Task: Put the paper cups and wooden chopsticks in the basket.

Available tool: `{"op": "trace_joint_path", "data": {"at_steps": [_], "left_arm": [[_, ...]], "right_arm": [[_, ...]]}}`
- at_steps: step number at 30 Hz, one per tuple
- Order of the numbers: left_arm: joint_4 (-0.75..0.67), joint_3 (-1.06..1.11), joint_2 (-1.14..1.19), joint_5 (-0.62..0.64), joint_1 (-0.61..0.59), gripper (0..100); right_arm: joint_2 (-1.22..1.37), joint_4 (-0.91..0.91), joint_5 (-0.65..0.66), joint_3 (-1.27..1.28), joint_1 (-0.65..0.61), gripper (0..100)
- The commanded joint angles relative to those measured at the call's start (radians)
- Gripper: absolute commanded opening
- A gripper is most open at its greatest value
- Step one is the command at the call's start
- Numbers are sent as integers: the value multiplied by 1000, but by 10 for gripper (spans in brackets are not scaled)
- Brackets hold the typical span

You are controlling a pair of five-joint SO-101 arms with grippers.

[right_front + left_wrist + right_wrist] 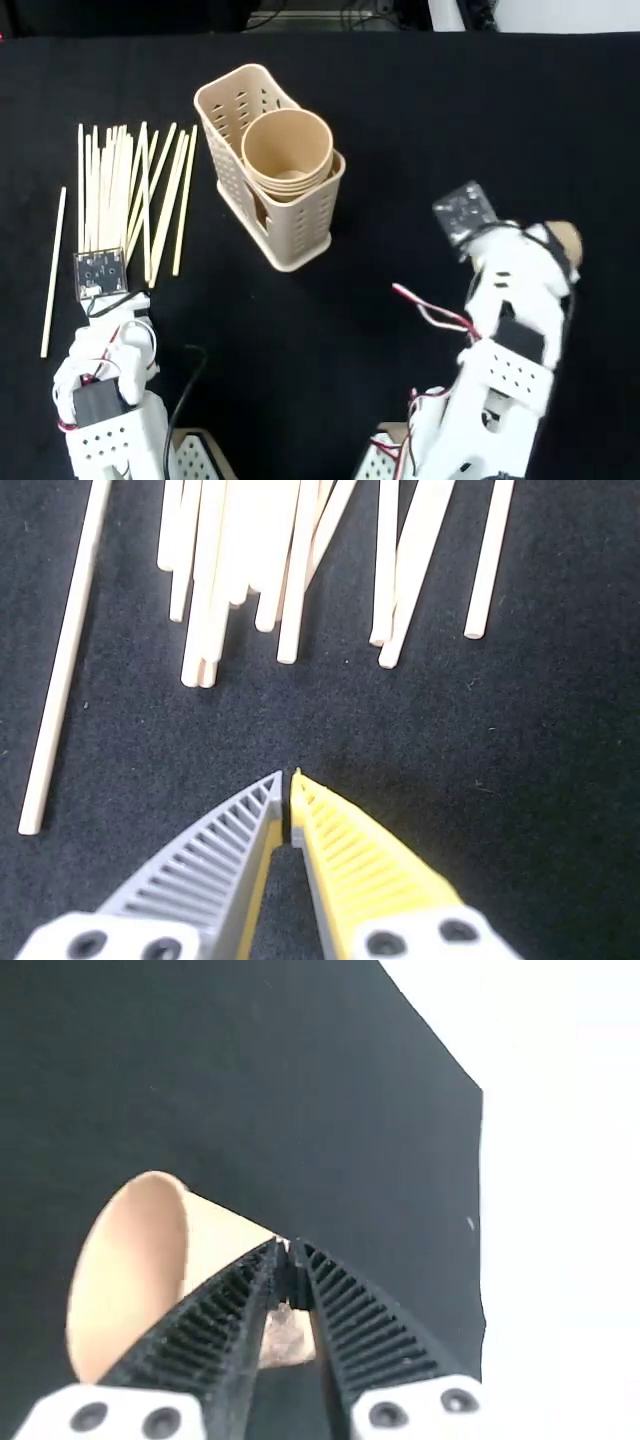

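Wooden chopsticks (120, 190) lie flat beside the perforated plastic basket (300, 240), which holds nested paper cups (288, 150). Left claw (290, 780) pinched together, empty. Right claw (290, 1250) also pinched together, over a tipped cup (130, 1270).

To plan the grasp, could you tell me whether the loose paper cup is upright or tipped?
Tipped: the paper cup lies on its side.

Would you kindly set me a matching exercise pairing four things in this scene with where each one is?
Things:
1. stacked cups
2. lone cup
3. chopsticks
4. left gripper

Places:
a. over bare table, just short of the chopstick ends
b. on its side by the right gripper
c. upright inside the basket
d. lying flat beside the basket

Pairs: 1-c, 2-b, 3-d, 4-a
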Motion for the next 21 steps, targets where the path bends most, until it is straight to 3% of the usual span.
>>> {"op": "trace_joint_path", "data": {"at_steps": [1,4,7,13,17,21], "left_arm": [[3,18,-2,0,-7,30],[3,18,-2,0,-7,30],[3,18,-2,0,-7,30],[3,18,-2,0,-7,30],[3,18,-2,0,-7,30],[3,18,-2,0,-7,30]], "right_arm": [[-21,-25,0,-12,28,18],[-21,38,-92,-58,25,60],[-21,292,-129,-188,5,159],[-15,690,-130,-447,-83,170],[-12,700,-120,-430,-106,201],[-12,572,-115,-297,-87,246]]}}
